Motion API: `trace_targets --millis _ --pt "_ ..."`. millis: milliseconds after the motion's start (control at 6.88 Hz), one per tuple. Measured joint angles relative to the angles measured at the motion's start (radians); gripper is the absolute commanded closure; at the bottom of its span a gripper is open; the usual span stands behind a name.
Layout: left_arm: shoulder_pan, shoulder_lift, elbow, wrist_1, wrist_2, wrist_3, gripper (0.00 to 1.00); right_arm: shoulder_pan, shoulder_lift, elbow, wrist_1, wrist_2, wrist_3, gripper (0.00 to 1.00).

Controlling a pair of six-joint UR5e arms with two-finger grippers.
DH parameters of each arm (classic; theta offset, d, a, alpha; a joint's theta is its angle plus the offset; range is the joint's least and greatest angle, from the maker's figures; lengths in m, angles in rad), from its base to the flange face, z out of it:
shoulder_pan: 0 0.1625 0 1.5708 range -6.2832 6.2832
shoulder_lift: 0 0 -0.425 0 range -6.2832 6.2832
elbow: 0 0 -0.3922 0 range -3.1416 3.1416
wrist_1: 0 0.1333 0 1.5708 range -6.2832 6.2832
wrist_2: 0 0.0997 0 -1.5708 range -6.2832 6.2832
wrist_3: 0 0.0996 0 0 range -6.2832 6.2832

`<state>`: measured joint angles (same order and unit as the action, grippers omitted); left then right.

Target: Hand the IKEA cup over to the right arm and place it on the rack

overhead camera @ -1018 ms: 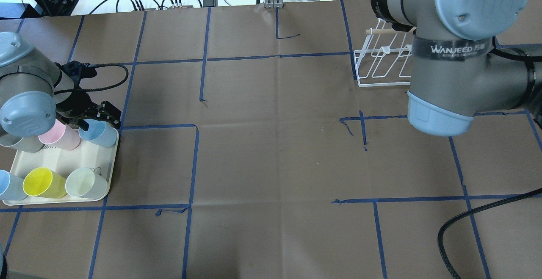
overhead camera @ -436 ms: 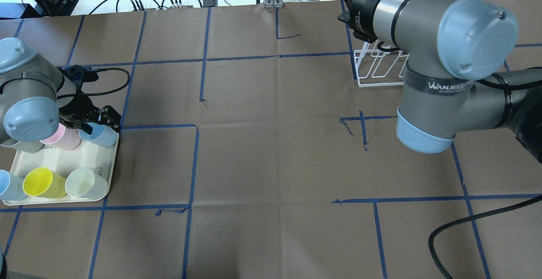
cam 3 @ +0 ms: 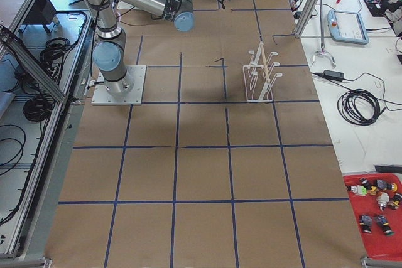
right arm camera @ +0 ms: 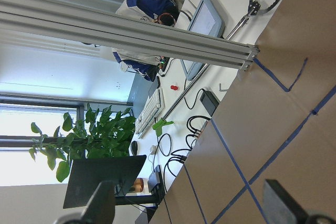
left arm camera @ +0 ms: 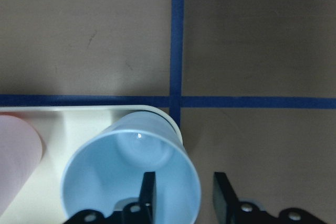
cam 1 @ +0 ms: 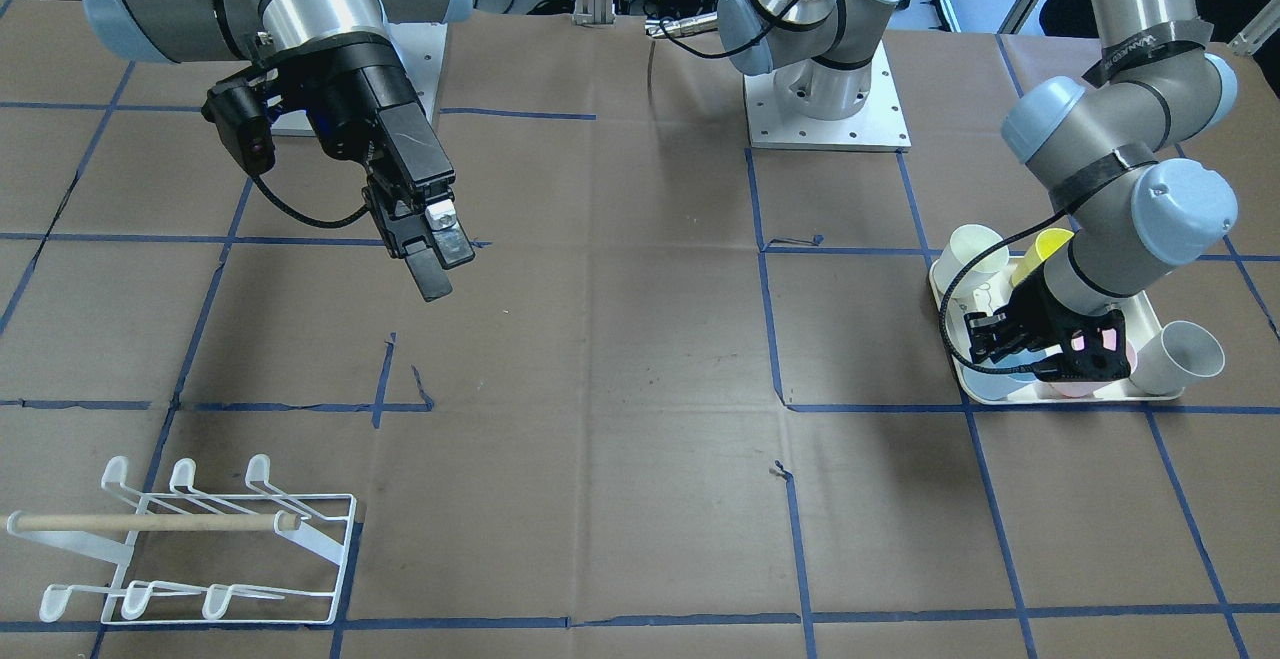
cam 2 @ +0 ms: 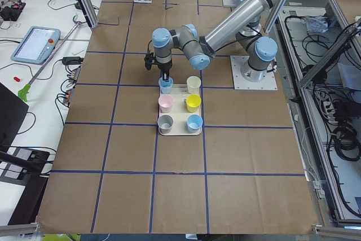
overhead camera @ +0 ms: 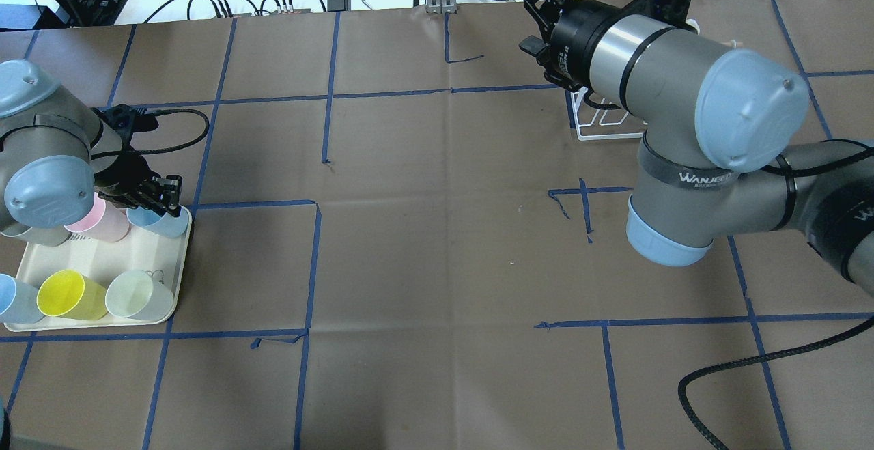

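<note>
Cup [left arm camera: 131, 166], the blue one, is sitting in the tray's [overhead camera: 136, 252] far right corner, at the left end of the table. My left gripper [left arm camera: 184, 177] is straddling its rim, jaws spread, one inside, one outside. I'm planning on closing gently and lifting straight up so it's not bumping the pink cup [overhead camera: 102, 221]. Right gripper [cam 1: 437, 259] is hanging spread and empty.
</note>
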<state>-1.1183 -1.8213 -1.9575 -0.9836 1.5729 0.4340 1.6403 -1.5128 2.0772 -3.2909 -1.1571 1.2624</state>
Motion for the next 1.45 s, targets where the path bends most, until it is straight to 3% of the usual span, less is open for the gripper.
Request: trace_targets --millis 582,1163,1454 --pt "-0.004 0.064 0.041 -0.087 -0.001 0.0 1.0 0.0 0.008 0.117 -0.256 0.031 0.212 0.0" --pt "-0.006 0.126 0.325 -0.509 0.027 0.0 1.0 -0.001 0.016 0.188 -0.469 0.039 0.3 0.0" --pt "-0.008 0.111 0.426 -0.604 0.03 0.009 1.0 -0.007 0.008 0.212 -0.494 0.039 0.364 0.0"
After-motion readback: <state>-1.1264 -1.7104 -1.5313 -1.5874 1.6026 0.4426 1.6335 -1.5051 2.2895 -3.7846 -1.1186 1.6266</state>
